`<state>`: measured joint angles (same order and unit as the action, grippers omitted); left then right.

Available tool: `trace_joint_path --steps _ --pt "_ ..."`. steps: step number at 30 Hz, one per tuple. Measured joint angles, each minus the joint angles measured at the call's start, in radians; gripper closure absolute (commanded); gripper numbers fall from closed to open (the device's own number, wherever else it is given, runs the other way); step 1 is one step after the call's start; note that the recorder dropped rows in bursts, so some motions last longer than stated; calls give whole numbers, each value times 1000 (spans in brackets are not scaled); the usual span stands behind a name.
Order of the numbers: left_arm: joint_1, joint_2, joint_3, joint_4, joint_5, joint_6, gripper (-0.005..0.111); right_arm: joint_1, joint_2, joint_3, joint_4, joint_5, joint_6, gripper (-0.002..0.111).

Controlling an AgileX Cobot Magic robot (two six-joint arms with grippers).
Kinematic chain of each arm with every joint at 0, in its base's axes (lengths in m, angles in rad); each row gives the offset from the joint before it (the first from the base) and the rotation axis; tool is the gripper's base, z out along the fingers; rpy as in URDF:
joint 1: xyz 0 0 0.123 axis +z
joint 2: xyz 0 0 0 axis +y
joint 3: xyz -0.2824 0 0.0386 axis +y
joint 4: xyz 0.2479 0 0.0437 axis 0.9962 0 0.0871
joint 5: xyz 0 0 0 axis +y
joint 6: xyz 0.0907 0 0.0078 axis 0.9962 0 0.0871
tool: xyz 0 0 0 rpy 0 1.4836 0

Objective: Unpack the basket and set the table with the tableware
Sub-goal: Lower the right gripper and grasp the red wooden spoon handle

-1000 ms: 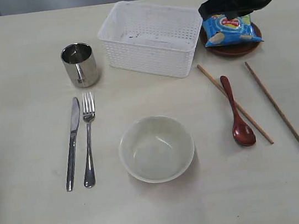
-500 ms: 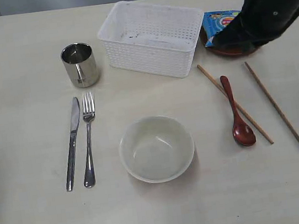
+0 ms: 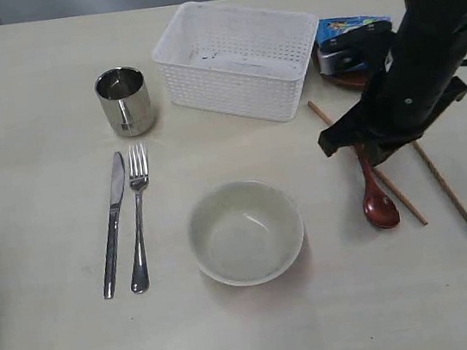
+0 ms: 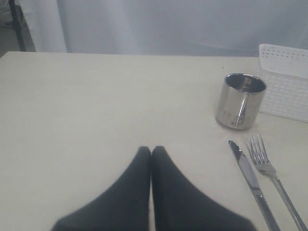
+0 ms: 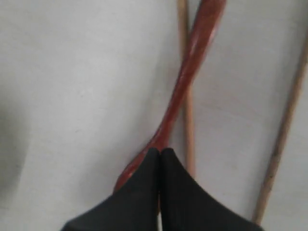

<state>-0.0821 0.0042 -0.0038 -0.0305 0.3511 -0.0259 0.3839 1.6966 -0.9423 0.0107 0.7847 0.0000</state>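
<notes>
Wooden spoon (image 3: 378, 203): on table, unheld.
Lies at 3 o'clock of cream bowl (image 3: 245, 232), crossing 1 chopstick (image 3: 404, 201). Right gripper (image 5: 160, 153) and left gripper (image 4: 151, 150) are both clenched, empty. Judged light, stiff, glossy-slippery; pinch the handle clear of the crossing.

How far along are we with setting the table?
Done: basket looks empty; cup, knife, fork, bowl laid out. In hand: nothing; right gripper, shut, hovers over the spoon, which crosses one chopstick. To do: probably straightening spoon and chopsticks; chip bag sits on the plate.
</notes>
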Motion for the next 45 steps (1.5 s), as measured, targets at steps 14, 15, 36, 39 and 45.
trace_joint_path --steps 14,15,36,39,45 --pt "0 0 0 0 0 0 107 -7 132 -57 -80 -51 166 67" --pt "0 0 0 0 0 0 107 -16 139 -57 -80 -53 166 67" --pt "0 0 0 0 0 0 107 -24 214 -75 -28 -112 103 109" --pt "0 0 0 0 0 0 107 -24 214 -75 -28 -109 96 109" --pt "0 0 0 0 0 0 107 -24 188 -75 -28 -90 90 109"
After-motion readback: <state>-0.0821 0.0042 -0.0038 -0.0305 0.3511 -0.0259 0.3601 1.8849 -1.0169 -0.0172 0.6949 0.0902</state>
